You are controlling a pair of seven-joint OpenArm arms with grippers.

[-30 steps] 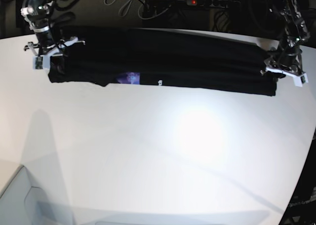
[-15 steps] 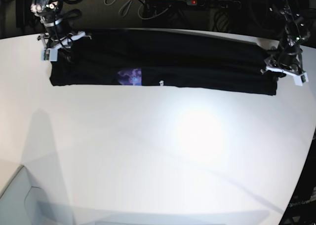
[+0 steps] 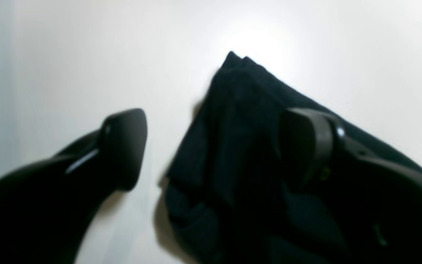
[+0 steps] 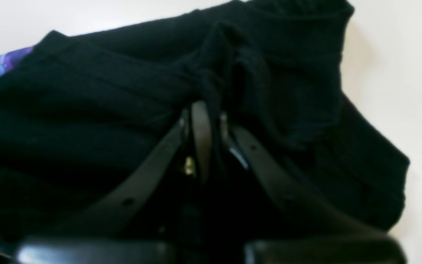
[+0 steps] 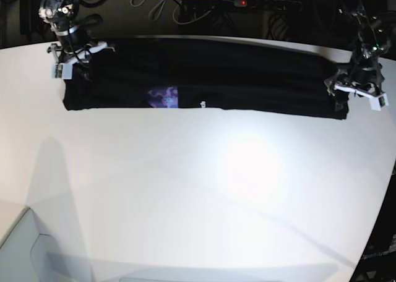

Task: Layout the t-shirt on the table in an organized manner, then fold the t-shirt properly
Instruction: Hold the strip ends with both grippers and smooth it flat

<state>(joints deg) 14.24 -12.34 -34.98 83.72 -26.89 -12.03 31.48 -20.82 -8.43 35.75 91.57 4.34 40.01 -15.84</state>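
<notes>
Lowered a little toward the table's (image 5: 185,189) far edge, the right gripper (image 4: 205,110) stays clenched on the t-shirt's (image 5: 204,78) end, while the left gripper (image 3: 211,146) at the opposite end hangs released astride that corner, suggesting the folded band is nearly laid.

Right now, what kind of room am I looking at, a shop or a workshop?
Probably a robotics lab or test bench, not a shop. Two robot arms, the left gripper and right gripper, work a black t-shirt on a bare white table, with cables and a power strip behind.
</notes>
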